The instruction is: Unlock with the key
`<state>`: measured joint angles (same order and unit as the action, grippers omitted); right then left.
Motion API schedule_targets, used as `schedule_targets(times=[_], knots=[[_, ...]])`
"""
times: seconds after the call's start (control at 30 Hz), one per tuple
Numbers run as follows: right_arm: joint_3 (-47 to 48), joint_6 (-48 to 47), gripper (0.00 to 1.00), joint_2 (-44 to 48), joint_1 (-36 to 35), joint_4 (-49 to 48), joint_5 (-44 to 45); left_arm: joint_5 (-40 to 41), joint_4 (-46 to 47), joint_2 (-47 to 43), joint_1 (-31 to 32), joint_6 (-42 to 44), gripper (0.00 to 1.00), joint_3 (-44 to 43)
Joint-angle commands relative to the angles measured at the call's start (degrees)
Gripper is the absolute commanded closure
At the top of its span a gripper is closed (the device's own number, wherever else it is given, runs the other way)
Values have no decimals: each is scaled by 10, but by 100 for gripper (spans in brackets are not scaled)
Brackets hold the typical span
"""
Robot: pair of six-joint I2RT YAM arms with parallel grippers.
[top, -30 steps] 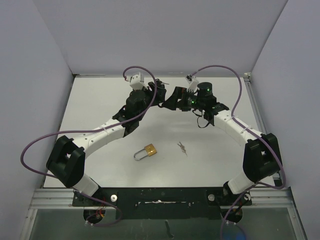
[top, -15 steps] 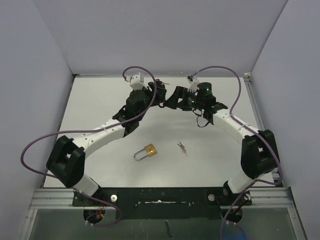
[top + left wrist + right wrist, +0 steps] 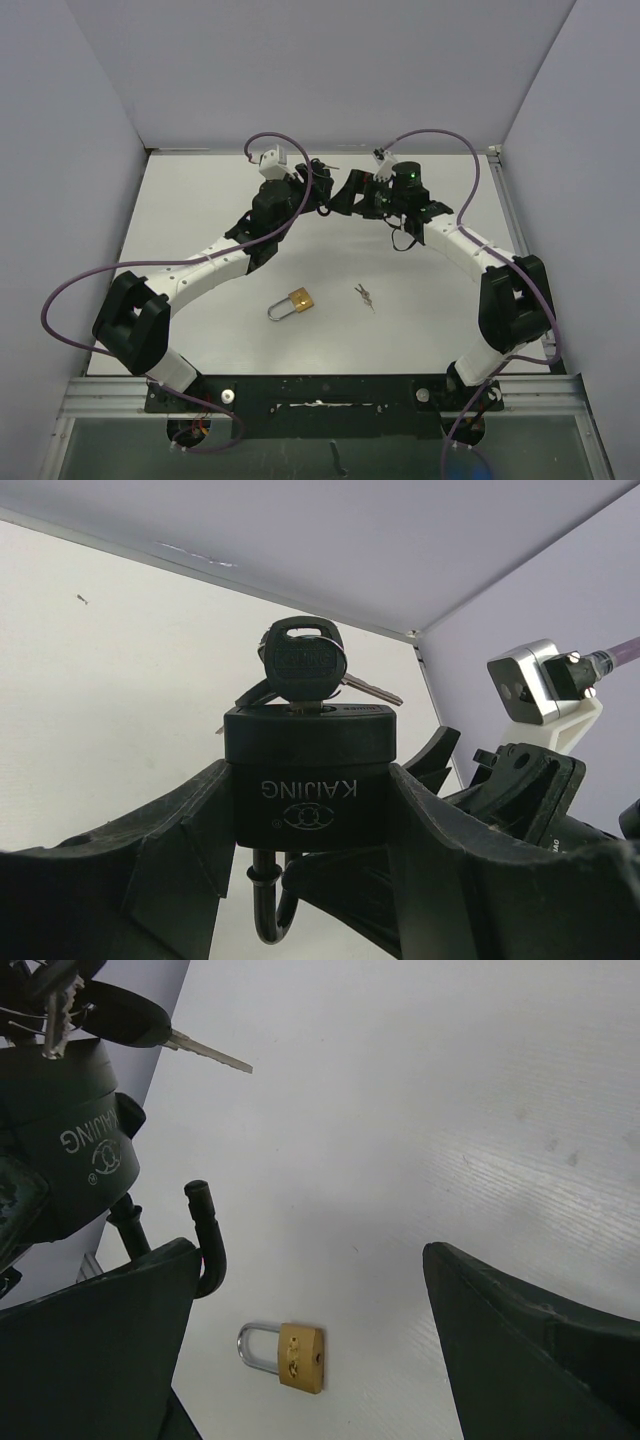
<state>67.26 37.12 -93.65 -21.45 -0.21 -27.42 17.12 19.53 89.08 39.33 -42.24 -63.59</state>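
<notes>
Right end effector (image 3: 310, 1248) edged left, agape — left end effector (image 3: 312, 780) clamps black padlock (image 3: 310, 742); one brass padlock (image 3: 300, 1357).

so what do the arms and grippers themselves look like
The left arm and right arm have white links between chunky black joints, each trailing a purple cable. Fingers are broad black wedges; white camera blocks sit at the wrists, one green light glowing.

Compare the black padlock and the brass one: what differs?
The black padlock is clamped in the left gripper, key inserted; the brass padlock lies loose on the table, no key in it. The black padlock's shackle is open; the brass padlock's looks closed. Both are shackle padlocks.
</notes>
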Motion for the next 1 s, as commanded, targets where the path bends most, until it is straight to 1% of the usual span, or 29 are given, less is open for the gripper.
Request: schedule_targets(times=[0.0, 0.23, 0.57, 0.77, 0.97], knots=[[28, -4, 2, -9, -9, -11, 7, 5, 81, -28, -1, -19, 100, -33], [26, -3, 2, -17, -26, -12, 15, 10, 100, -18, -1, -29, 100, -44], [23, -6, 2, -21, -30, -18, 13, 10, 104, -23, -1, -38, 100, -40], [16, -30, 2, 20, -24, -33, 31, 17, 94, -24, -1, -30, 100, -34], [26, -49, 2, 49, -13, -17, 37, 27, 76, -21, -3, -24, 100, -29]])
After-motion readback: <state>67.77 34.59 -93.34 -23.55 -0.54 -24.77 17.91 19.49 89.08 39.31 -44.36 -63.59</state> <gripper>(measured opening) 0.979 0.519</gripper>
